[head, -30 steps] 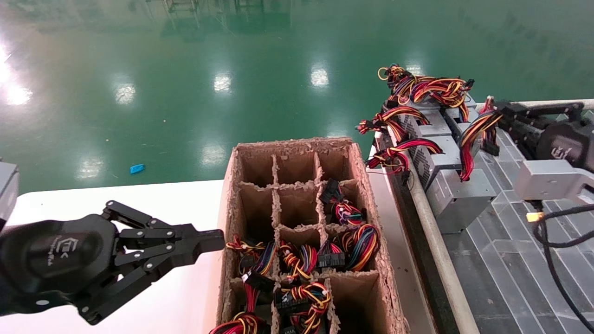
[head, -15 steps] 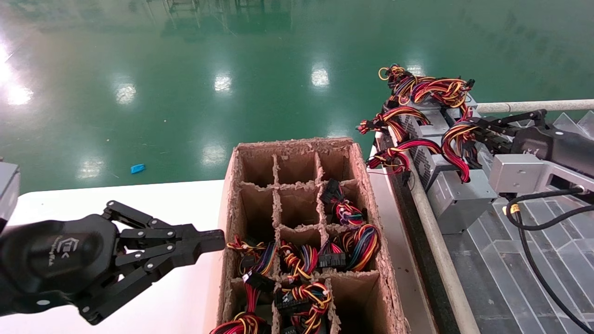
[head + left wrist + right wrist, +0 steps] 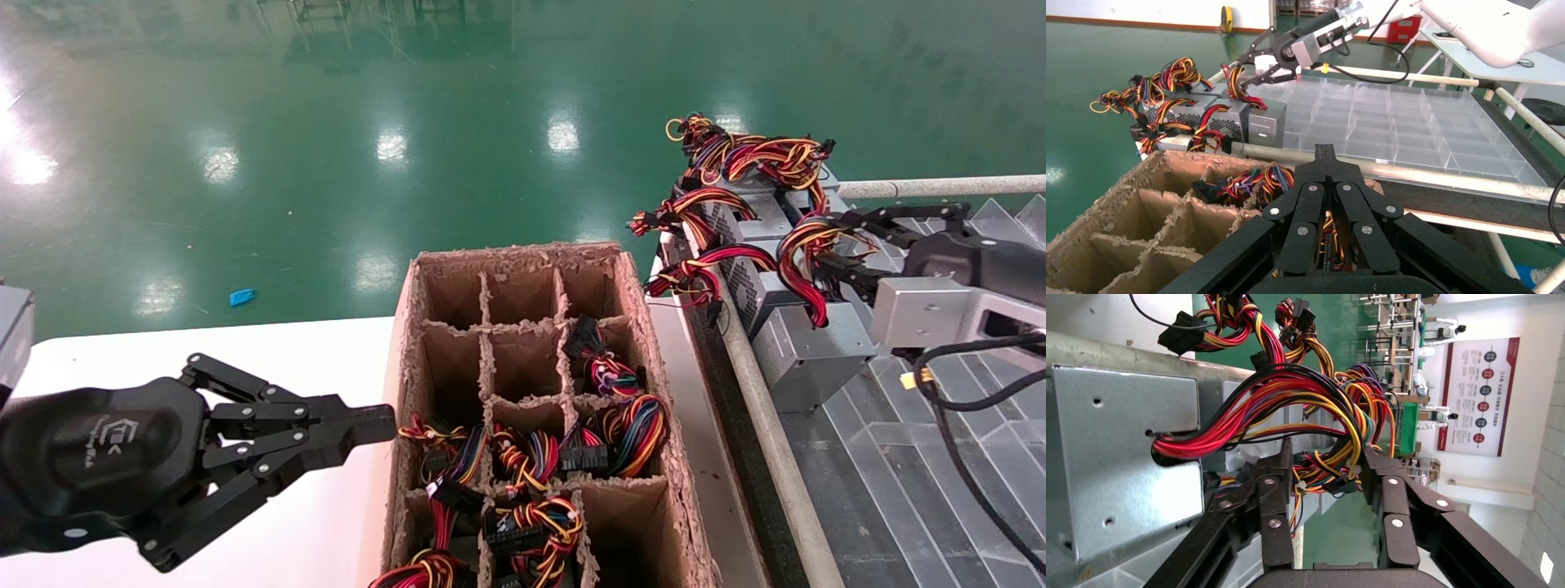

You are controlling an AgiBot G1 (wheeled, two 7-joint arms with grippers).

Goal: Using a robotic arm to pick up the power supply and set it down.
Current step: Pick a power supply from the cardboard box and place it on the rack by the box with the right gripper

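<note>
Grey sheet metal makes the plain boxy power supply (image 3: 809,347) stiff and probably heavy, and our right gripper (image 3: 829,245), fingers open astride its floppy red-and-yellow wire bundle (image 3: 1291,404), is letting go of the wires.
</note>
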